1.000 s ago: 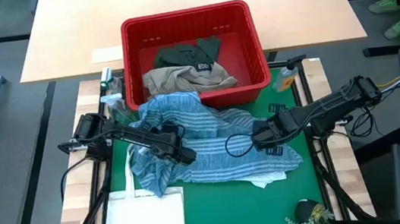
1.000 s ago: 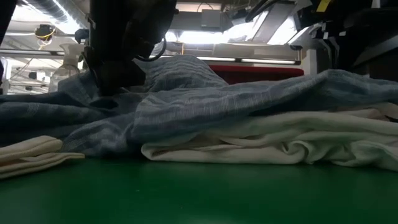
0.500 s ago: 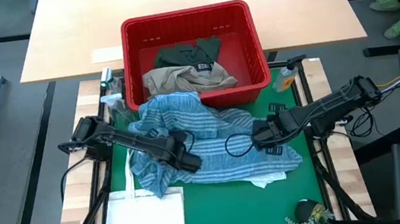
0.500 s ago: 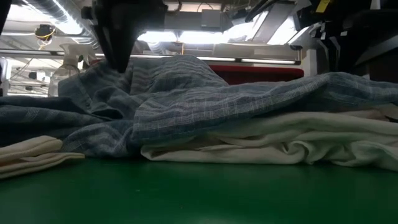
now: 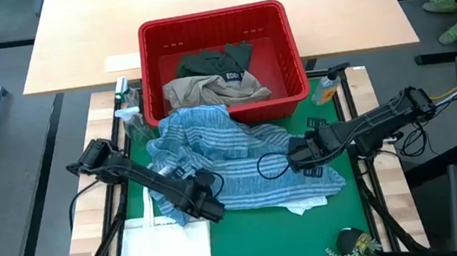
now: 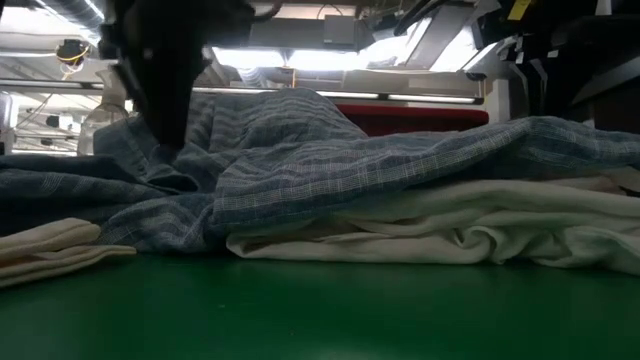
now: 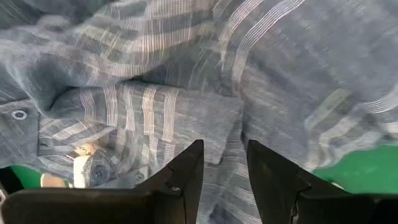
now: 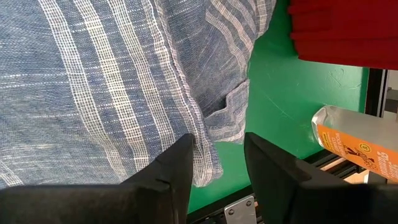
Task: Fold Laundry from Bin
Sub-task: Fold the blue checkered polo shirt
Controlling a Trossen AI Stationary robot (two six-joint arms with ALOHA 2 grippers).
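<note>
The blue-and-white striped shirt (image 5: 232,158) lies crumpled on the green mat (image 5: 343,210), its far part against the near wall of the red bin (image 5: 215,16). It covers a white garment (image 6: 450,225). Beige cloth (image 5: 207,91) and dark green cloth (image 5: 216,60) lie in the bin. My left gripper (image 5: 212,210) hangs open over the shirt's near left part (image 7: 155,118), fingers slanting down. My right gripper (image 5: 295,155) stands open over the shirt's right side. In the right wrist view its fingers (image 8: 180,168) flank the shirt's edge (image 8: 202,143); I cannot tell if they touch it.
A flat white tote bag (image 5: 164,245) lies on the mat's near left corner. A clear bottle with an orange label (image 8: 348,140) sits at the mat's far right, and a spray bottle (image 5: 125,101) at the far left. A small bunch of dried stems (image 5: 352,244) is near right.
My left gripper has swung toward the table's near edge, from over the shirt's middle to its near left part, tipping steeper as it went. The right arm has kept still.
</note>
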